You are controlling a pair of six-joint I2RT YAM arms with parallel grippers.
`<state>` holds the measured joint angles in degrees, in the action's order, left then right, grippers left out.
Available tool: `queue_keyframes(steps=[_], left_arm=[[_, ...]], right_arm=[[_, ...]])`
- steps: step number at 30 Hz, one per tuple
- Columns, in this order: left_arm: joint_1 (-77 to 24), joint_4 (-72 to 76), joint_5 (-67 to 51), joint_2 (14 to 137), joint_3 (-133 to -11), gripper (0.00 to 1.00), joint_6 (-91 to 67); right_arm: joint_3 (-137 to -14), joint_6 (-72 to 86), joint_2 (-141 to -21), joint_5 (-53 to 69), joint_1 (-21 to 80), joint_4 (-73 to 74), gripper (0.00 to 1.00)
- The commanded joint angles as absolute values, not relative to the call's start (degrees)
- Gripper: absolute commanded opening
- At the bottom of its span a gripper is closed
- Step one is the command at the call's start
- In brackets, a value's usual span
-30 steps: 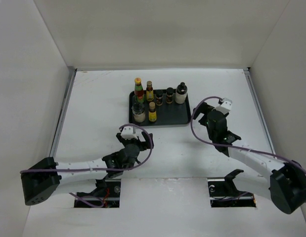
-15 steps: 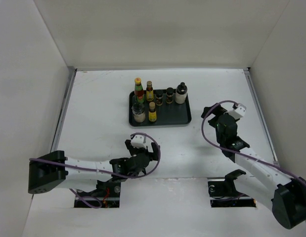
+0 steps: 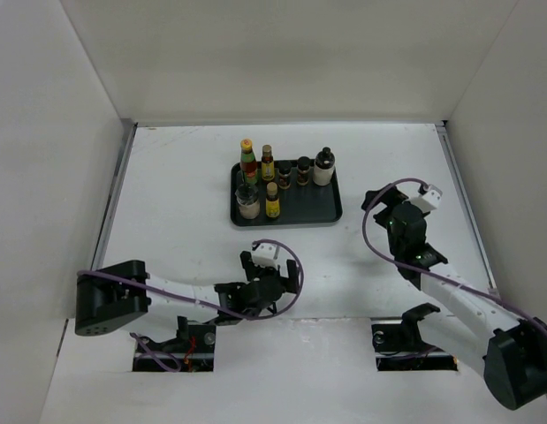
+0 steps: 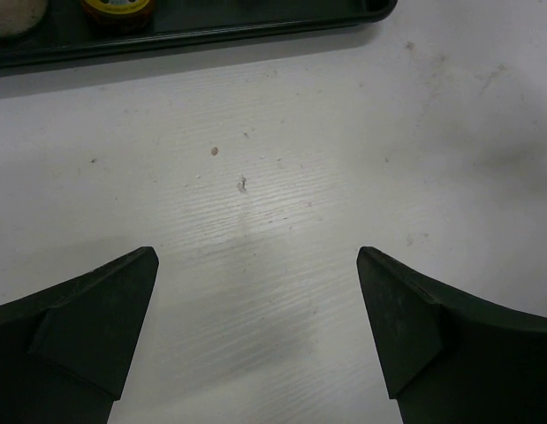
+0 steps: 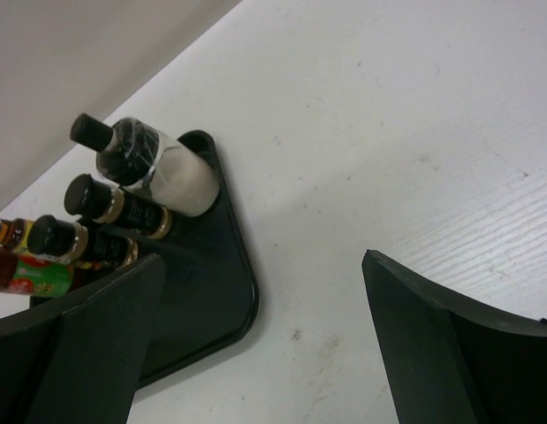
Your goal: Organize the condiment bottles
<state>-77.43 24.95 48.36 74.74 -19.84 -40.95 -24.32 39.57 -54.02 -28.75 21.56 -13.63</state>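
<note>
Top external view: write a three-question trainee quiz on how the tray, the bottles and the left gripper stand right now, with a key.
1. True or false: all the condiment bottles stand upright on the black tray.
2. Multiple choice: what does the left gripper hold? A) a jar B) nothing, it is open over bare table C) the tray's edge
3. Fill in: the tray's near row holds ___ bottles, and the far row holds five.

Key: 1 true; 2 B; 3 two.
</note>
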Motion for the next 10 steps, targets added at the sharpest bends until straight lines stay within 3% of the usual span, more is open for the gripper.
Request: queue_keyframes(steps=[1, 10], left_arm=[[-77.8, 27.9, 47.5, 75.9, -22.2, 1.00, -41.7], [-77.5, 27.2, 46.8, 77.3, -23.2, 1.00, -41.5]], right_arm=[[-24.0, 40.9, -52.3, -28.1, 20.3, -15.7, 1.00], [-24.3, 41.0, -54.0, -26.8, 20.6, -16.3, 1.00]])
